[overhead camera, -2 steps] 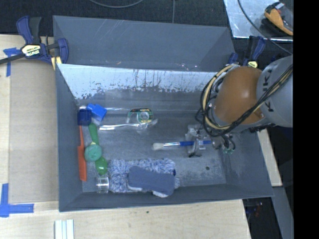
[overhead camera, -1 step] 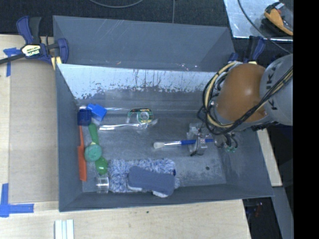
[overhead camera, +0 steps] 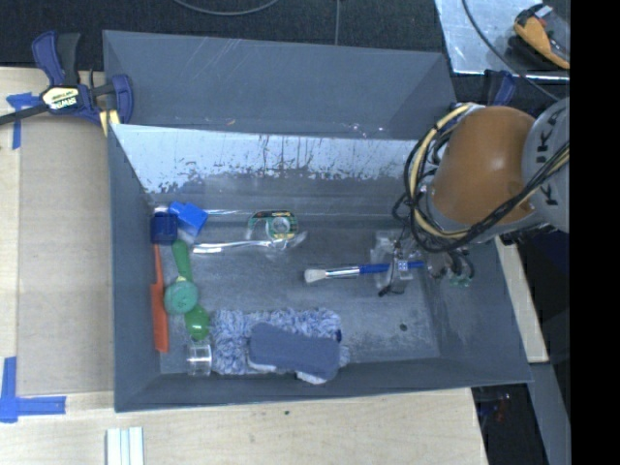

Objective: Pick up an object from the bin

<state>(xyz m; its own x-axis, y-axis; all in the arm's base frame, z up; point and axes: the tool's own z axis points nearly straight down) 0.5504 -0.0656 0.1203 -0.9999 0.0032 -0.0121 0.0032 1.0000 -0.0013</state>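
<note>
In the bin (overhead camera: 291, 85), a blue brush (overhead camera: 341, 273) meets the end effector (overhead camera: 397, 273) handle-first.

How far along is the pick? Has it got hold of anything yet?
Done: the gripper is low in the bin, at the blue handle end of the small white-bristled brush lying mid-floor. In hand: securing that brush; a grip cannot be confirmed. Left: the lift, since the brush lies flat on the floor. The blue cloth near the front wall is apart from it.
</note>
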